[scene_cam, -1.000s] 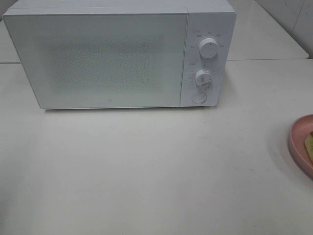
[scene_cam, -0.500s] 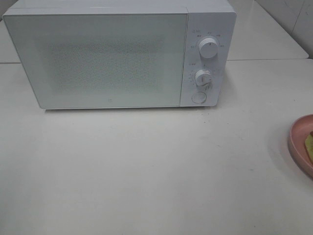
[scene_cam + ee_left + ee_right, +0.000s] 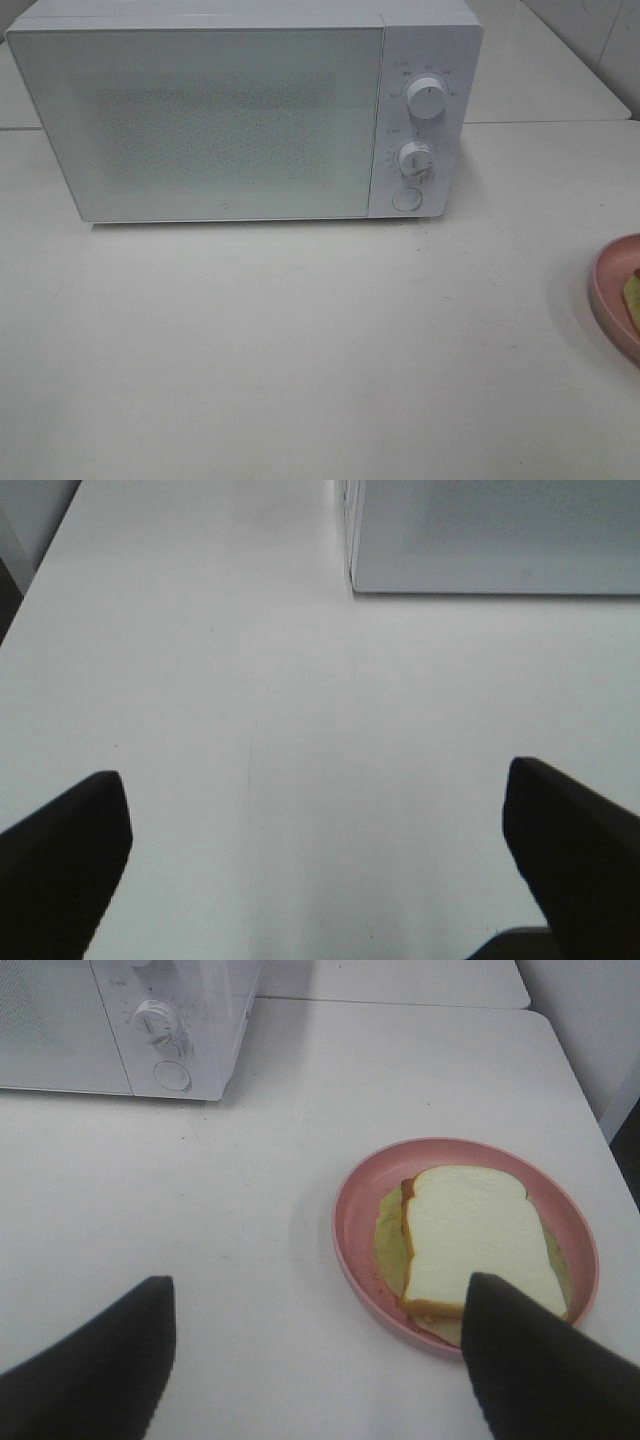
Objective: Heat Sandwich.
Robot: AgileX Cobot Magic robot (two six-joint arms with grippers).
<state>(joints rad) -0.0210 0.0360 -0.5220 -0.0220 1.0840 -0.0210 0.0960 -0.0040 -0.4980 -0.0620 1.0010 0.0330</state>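
The sandwich (image 3: pixel 475 1235), white bread with tan crust and pale yellow-green filling, lies on a round pink plate (image 3: pixel 355 1210) on the white table. In the exterior high view only the plate's edge (image 3: pixel 608 290) and a sliver of the sandwich (image 3: pixel 633 293) show at the right border. The white microwave (image 3: pixel 240 110) stands at the back with its door shut. My right gripper (image 3: pixel 320 1360) is open, hovering short of the plate. My left gripper (image 3: pixel 320 850) is open over bare table, near the microwave's corner (image 3: pixel 480 540). Neither gripper shows in the exterior high view.
The microwave has two knobs (image 3: pixel 427 100) and a round button (image 3: pixel 405 199) on its right panel. The white table (image 3: pixel 300 340) spreads in front of it. A table edge and a tiled wall show at the far right (image 3: pixel 600 40).
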